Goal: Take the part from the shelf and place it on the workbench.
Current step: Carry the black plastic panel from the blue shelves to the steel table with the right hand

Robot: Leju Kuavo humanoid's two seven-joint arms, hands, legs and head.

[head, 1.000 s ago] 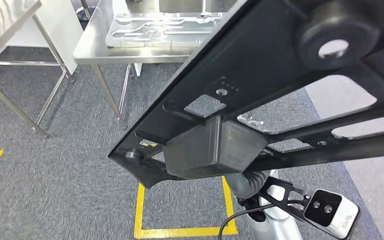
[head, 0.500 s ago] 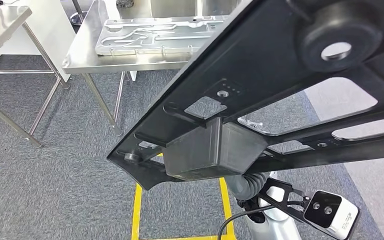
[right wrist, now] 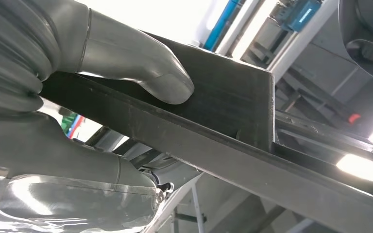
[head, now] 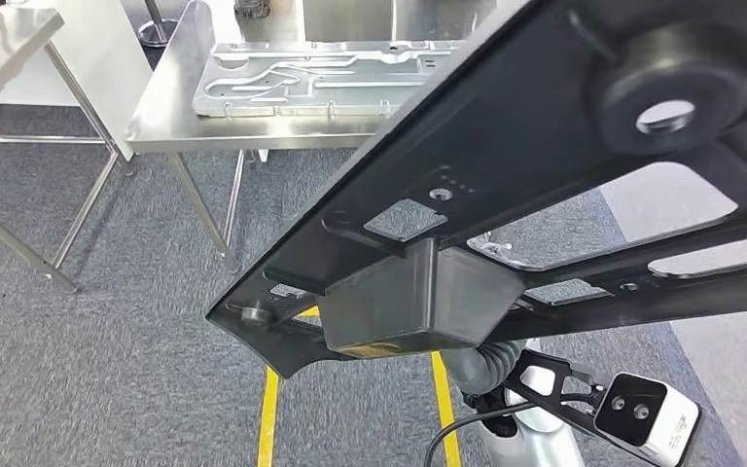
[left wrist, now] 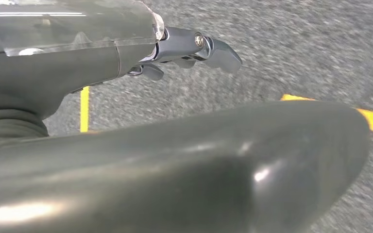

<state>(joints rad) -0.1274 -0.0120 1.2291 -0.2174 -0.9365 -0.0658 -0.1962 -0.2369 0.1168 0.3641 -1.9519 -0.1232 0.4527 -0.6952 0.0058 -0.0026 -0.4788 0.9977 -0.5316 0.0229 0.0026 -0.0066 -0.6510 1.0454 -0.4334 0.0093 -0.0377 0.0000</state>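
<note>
The part [head: 506, 146] is a large black flat frame with cut-outs, a round boss and a grey box-shaped block [head: 418, 302] on its underside. It hangs tilted close before the head camera, above the carpet. My right hand [right wrist: 39, 141] grips its edge, the thumb [right wrist: 136, 60] pressed on the black plate [right wrist: 223, 111]; in the head view only the ribbed wrist cover [head: 477, 365] shows under the block. The steel workbench [head: 170, 102] stands ahead at the top. My left hand [left wrist: 126, 145] hangs over the carpet holding nothing, its fingers [left wrist: 194, 46] stretched out.
A silver machined plate [head: 302, 78] lies on the workbench. A second steel table [head: 0, 49] stands at the far left. Yellow floor lines [head: 268, 418] mark the grey carpet below the part. The white wrist camera [head: 642, 416] juts out at the lower right.
The whole view has shifted, bringing the workbench slightly further into the picture. The part stays in my right hand's grip, its near end a little lower.
</note>
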